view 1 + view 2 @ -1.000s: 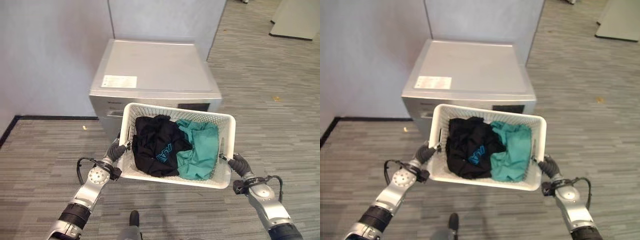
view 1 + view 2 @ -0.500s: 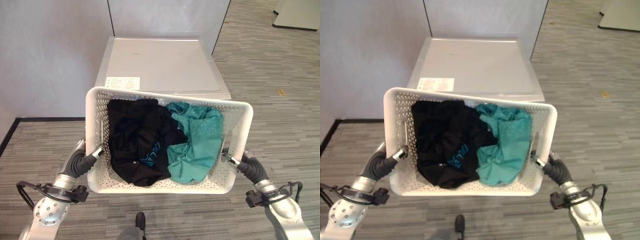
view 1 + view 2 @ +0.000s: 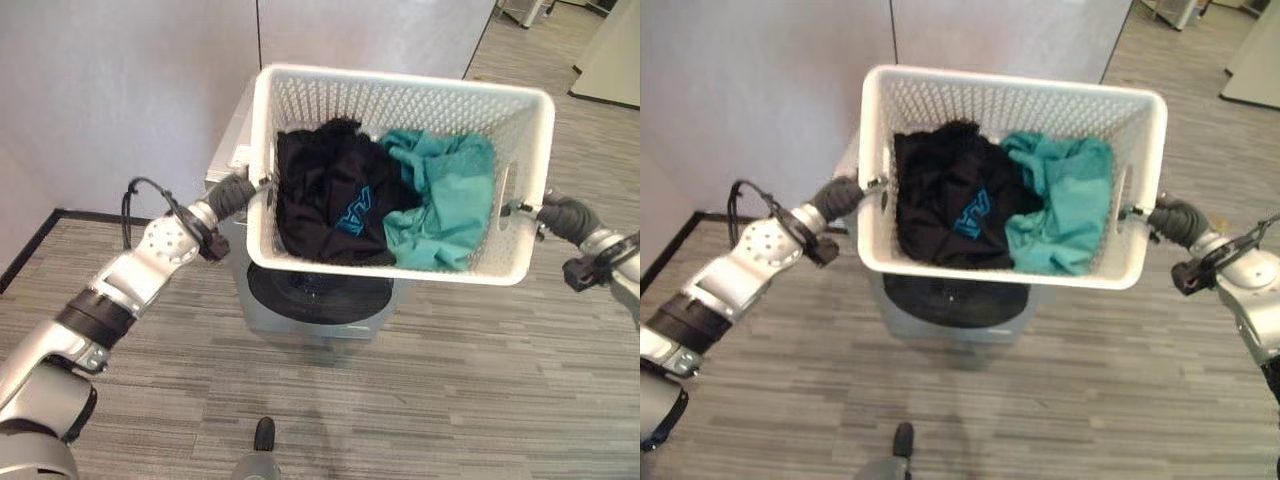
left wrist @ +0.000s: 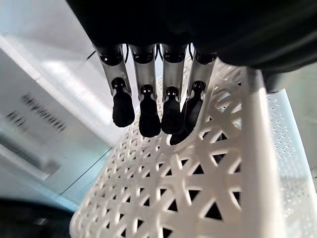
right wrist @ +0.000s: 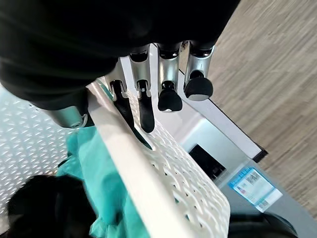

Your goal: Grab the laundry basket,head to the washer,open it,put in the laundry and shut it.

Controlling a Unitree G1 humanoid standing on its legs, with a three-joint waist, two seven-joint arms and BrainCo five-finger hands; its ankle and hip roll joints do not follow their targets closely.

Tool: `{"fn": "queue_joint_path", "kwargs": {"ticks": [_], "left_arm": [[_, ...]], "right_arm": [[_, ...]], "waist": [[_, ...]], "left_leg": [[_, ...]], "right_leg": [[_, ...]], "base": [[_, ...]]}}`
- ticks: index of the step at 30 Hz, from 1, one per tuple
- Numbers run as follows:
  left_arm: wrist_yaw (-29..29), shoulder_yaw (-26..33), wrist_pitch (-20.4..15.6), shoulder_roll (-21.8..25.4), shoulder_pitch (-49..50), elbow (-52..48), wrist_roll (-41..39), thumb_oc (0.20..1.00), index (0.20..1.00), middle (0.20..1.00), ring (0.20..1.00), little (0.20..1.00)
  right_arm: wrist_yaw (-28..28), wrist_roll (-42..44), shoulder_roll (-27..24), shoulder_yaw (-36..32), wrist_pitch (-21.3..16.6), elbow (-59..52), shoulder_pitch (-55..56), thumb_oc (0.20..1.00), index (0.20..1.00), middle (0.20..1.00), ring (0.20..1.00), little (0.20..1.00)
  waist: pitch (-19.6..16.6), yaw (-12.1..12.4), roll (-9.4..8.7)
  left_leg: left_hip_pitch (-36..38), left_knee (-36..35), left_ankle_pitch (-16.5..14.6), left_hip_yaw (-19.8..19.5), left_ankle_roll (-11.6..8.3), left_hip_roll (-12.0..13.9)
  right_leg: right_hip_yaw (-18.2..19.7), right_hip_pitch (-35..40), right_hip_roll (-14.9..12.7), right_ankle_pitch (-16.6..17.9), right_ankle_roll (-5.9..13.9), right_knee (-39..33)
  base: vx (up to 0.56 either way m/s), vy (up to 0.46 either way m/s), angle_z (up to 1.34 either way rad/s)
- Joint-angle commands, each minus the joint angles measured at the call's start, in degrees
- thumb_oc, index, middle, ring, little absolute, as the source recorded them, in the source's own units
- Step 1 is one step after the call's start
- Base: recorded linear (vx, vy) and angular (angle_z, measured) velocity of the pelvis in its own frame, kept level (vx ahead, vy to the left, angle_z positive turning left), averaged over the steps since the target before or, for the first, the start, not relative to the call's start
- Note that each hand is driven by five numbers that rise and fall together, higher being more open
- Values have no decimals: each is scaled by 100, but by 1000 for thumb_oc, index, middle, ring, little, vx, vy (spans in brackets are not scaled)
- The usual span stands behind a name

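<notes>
Grey striped carpet floor point(image 3: 450, 400) underfoot, running up to a pale partition wall point(image 3: 120, 90) behind; nearest, held high between both arms, white perforated laundry basket point(image 3: 400, 272) with a black garment point(image 3: 325, 195) and a teal garment point(image 3: 440, 205) heaped inside; left hand point(image 3: 232, 195) curled onto the basket's left side wall, fingers point(image 4: 148, 111) bent over the lattice; right hand point(image 3: 565, 215) clamped at the right handle slot, fingers point(image 5: 143, 106) hooked over the rim; just beyond and below, silver washer point(image 3: 235, 300), dark round door point(image 3: 320, 290) shut and partly hidden under the basket; judged: carrying step about done, washer reached; next calls for setting the basket down on top of the machine, freeing a hand for the door.
</notes>
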Motion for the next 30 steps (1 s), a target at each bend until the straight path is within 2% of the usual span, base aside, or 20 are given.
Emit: {"fn": "queue_joint_path", "kwargs": {"ticks": [1, 2, 3, 5, 7, 8, 9, 10, 11, 12, 13, 14, 16, 17, 19, 20, 21, 22, 24, 30], "left_arm": [[715, 1230, -102, 633, -167, 894, -471, 200, 200, 200, 200, 200], [787, 1032, -121, 351, -544, 1144, -474, 200, 200, 200, 200, 200], [787, 1032, -123, 353, -546, 1151, -475, 200, 200, 200, 200, 200], [802, 1013, -110, 191, -520, 1125, -424, 200, 200, 200, 200, 200], [778, 936, -83, 148, -475, 991, -325, 200, 200, 200, 200, 200], [772, 871, -54, 87, -509, 1035, -263, 200, 200, 200, 200, 200], [711, 730, -19, 22, -514, 1111, -178, 200, 200, 200, 200, 200], [710, 727, -21, 23, -519, 1115, -179, 200, 200, 200, 200, 200], [669, 619, 46, -119, -627, 1252, -116, 200, 200, 200, 200, 200], [627, 593, 63, -201, -738, 1566, -87, 200, 200, 200, 200, 200], [625, 599, 59, -200, -742, 1573, -88, 200, 200, 200, 200, 200], [606, 605, 62, -241, -749, 1567, -99, 200, 200, 200, 200, 200], [536, 592, 74, -336, -708, 1552, -9, 200, 200, 200, 200, 200], [520, 558, 67, -357, -686, 1620, 34, 200, 200, 200, 200, 200], [538, 521, 40, -375, -756, 1796, 83, 200, 200, 200, 200, 200], [585, 542, -5, -368, -779, 1829, 53, 200, 200, 200, 200, 200], [585, 543, -7, -368, -779, 1831, 52, 200, 200, 200, 200, 200], [635, 568, -21, -401, -786, 1868, 49, 200, 200, 200, 200, 200], [687, 652, -39, -498, -717, 1856, 62, 200, 200, 200, 200, 200], [687, 470, -8, -775, -888, 2127, 172, 200, 200, 200, 200, 200]], "right_arm": [[-983, 96, -609, -930, 147, 969, -259, 200, 200, 200, 200, 200], [-1107, -13, -187, -526, 156, 1663, -890, 200, 200, 200, 200, 200], [-1106, -11, -181, -503, 151, 1680, -916, 200, 200, 200, 200, 200], [-1115, -176, 127, -334, 189, 2046, -1107, 200, 200, 200, 200, 200], [-1066, -407, 335, -338, 257, 2354, -1195, 200, 200, 200, 200, 200], [-1028, -512, 472, -260, 277, 2515, -1312, 200, 200, 200, 200, 200], [-1045, -534, 712, -279, 314, 2719, -1356, 200, 200, 200, 200, 200], [-1045, -533, 713, -278, 312, 2723, -1361, 200, 200, 200, 200, 200], [-1015, -627, 828, -212, 383, 2953, -1547, 200, 200, 200, 200, 200], [-1006, -695, 925, -99, 348, 3120, -1819, 200, 200, 200, 200, 200], [-1003, -693, 927, -82, 345, 3132, -1841, 200, 200, 200, 200, 200], [-1015, -709, 967, -46, 346, 3158, -1905, 200, 200, 200, 200, 200], [-987, -727, 940, -92, 380, 3187, -1854, 200, 200, 200, 200, 200], [-964, -775, 941, -104, 411, 3245, -1869, 200, 200, 200, 200, 200], [-931, -845, 940, -88, 423, 3430, -1937, 200, 200, 200, 200, 200], [-918, -843, 888, -71, 436, 3422, -1957, 200, 200, 200, 200, 200], [-918, -842, 888, -68, 437, 3423, -1960, 200, 200, 200, 200, 200], [-891, -830, 813, -61, 479, 3311, -1874, 200, 200, 200, 200, 200], [-861, -756, 775, -101, 436, 3283, -1720, 200, 200, 200, 200, 200], [-720, -880, 808, 133, 491, 3509, -1635, 200, 200, 200, 200, 200]], "waist": [[-77, 359, -40], [-189, 501, -64], [-192, 499, -75], [-318, 632, 25], [-423, 675, 41], [-464, 677, 42], [-447, 641, 71], [-458, 653, 70], [-326, 514, 217], [-229, 403, 433], [-225, 416, 422], [-194, 401, 489], [-190, 363, 515], [-208, 329, 521], [-213, 292, 510], [-199, 237, 476], [-191, 252, 480], [-196, 218, 402], [-386, 249, 269], [-601, 188, 173]], "left_leg": [[-77, 1304, -519, 541, 111, 600], [-232, 394, -642, 924, 180, 559], [-216, 361, -628, 939, 182, 547], [-9, -385, -627, 1026, 228, 419], [142, -452, -655, 909, 365, 229], [173, -352, -769, 876, 466, 115], [447, -302, -1006, 896, 699, -94], [435, -308, -1000, 910, 705, -91], [769, -365, -1109, 947, 890, -179], [981, -488, -1157, 951, 1001, -167], [984, -494, -1157, 974, 1005, -181], [1152, -602, -1173, 1014, 1011, -178], [1323, -751, -1196, 1037, 934, -183], [1455, -854, -1266, 1070, 842, -164], [1618, -959, -1313, 1039, 753, -136], [1677, -979, -1328, 1004, 725, -140], [1692, -984, -1331, 1020, 725, -137], [1724, -999, -1351, 991, 699, -166], [1855, -1105, -1319, 1013, 601, -71], [1985, -1289, -1255, 757, 401, 246]], "right_leg": [[91, -66, -323, 360, 315, -277], [136, 83, -348, 348, 418, -503], [140, 83, -362, 349, 422, -510], [153, 231, -397, 268, 555, -482], [179, 228, -503, 238, 647, -229], [211, 120, -608, 327, 727, 155], [389, -177, -832, 914, 928, 1028], [406, -205, -834, 919, 932, 1038], [637, -700, -993, 1478, 1003, 2225], [712, -1193, -991, 1632, 1031, 2988], [742, -1224, -1007, 1614, 1036, 3031], [543, -1388, -1174, 1579, 994, 2974], [110, -1443, -1438, 1459, 963, 2131], [-148, -1359, -1616, 1422, 1003, 1027], [-137, -1298, -1692, 1714, 1119, 120], [113, -1307, -1631, 1851, 1186, -49], [129, -1300, -1624, 1859, 1187, -60], [426, -1244, -1515, 1795, 1188, -176], [332, -1076, -1382, 1816, 1204, -243], [53, -672, -970, 1554, 1051, -695]], "base": [[302, 89, 45], [307, 86, 31], [325, 166, 21], [300, 246, 16], [304, 270, -1], [367, 375, -19], [285, 311, -35], [340, 433, -29], [249, 401, 3], [249, 397, 17], [192, 232, 23], [181, 72, -7], [289, -31, -25], [300, -183, -30], [244, -183, -12], [130, -95, 13], [129, -101, 14], [206, -138, 27], [246, -173, 23], [130, -154, 17]]}}
